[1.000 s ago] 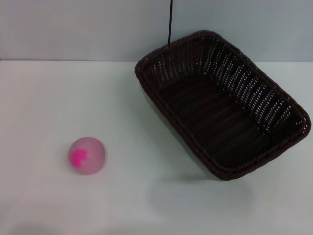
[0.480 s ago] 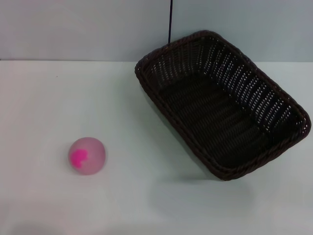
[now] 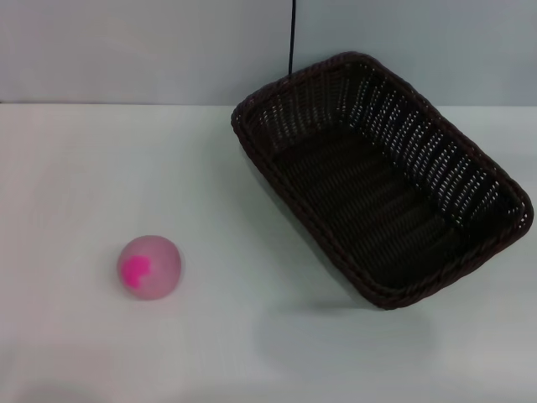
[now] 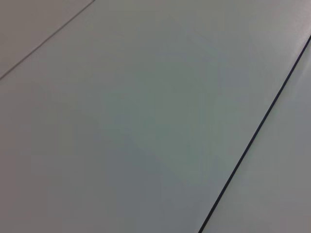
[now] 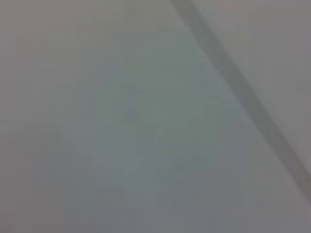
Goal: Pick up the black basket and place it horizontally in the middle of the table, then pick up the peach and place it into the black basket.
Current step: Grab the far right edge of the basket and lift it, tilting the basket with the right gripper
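The black basket [image 3: 382, 178] lies empty on the right half of the white table [image 3: 235, 252] in the head view, turned diagonally with one short end toward the back wall. The peach [image 3: 148, 267], a pale pink ball with a magenta blotch, rests on the table at the front left, well apart from the basket. Neither gripper shows in any view. Both wrist views hold only plain grey surfaces with a dark line across them.
A thin black cable [image 3: 292, 38] runs down the back wall to just behind the basket's far corner. The table's back edge meets the wall at about a quarter of the way down the head view.
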Controlling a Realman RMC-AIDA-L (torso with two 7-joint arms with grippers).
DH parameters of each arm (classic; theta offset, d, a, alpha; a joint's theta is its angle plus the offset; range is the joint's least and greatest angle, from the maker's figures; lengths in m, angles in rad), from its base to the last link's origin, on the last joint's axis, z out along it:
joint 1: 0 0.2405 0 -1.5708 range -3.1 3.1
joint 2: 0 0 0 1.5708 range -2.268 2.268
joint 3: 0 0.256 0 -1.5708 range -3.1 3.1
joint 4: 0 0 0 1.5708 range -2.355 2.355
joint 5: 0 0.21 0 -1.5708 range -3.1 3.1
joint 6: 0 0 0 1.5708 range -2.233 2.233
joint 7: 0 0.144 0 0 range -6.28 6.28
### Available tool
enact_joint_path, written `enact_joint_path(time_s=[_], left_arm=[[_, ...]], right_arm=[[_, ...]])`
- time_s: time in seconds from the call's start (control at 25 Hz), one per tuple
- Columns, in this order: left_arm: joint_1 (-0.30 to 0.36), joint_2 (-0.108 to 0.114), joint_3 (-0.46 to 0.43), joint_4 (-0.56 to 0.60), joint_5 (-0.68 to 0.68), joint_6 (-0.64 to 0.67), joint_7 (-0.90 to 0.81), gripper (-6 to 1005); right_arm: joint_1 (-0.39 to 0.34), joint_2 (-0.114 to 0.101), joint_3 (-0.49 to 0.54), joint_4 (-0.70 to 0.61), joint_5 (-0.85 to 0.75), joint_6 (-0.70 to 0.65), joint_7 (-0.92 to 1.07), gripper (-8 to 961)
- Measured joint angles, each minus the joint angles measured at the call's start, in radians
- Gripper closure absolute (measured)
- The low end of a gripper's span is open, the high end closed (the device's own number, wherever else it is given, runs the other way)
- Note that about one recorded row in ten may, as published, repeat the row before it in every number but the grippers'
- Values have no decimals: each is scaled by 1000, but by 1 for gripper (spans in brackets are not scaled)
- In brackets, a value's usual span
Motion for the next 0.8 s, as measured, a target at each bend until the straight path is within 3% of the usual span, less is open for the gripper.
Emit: enact_joint_path(time_s=[0.08, 0.12, 0.16, 0.44, 0.64, 0.68, 0.72, 0.76, 0.8], left_arm=[[0, 0, 1, -2, 0, -4, 0, 140], [2, 0, 2, -3, 0, -7, -2, 140], [2, 0, 2, -3, 0, -7, -2, 140], [8, 0, 51, 12, 1, 5, -9, 140], [9, -1, 62, 13, 1, 0, -6, 140], [12, -2, 63, 12, 1, 0, -4, 140], [15, -3, 64, 11, 1, 0, -2, 140], [15, -3, 64, 11, 1, 0, -2, 140], [17, -3, 64, 11, 1, 0, -1, 140]], right_arm=[[35, -22, -7, -96, -128, -40, 122, 430], [82, -41, -8, -185, -276, -78, 249, 430], [82, -41, -8, -185, -276, -78, 249, 430], [290, -109, -53, -274, -680, -223, 459, 430], [349, -112, -101, -290, -749, -283, 536, 431], [352, -103, -133, -307, -750, -284, 547, 431], [350, -78, -194, -346, -753, -281, 556, 431], [350, -78, -194, -346, -753, -281, 556, 408], [347, -62, -221, -366, -761, -274, 556, 385]])
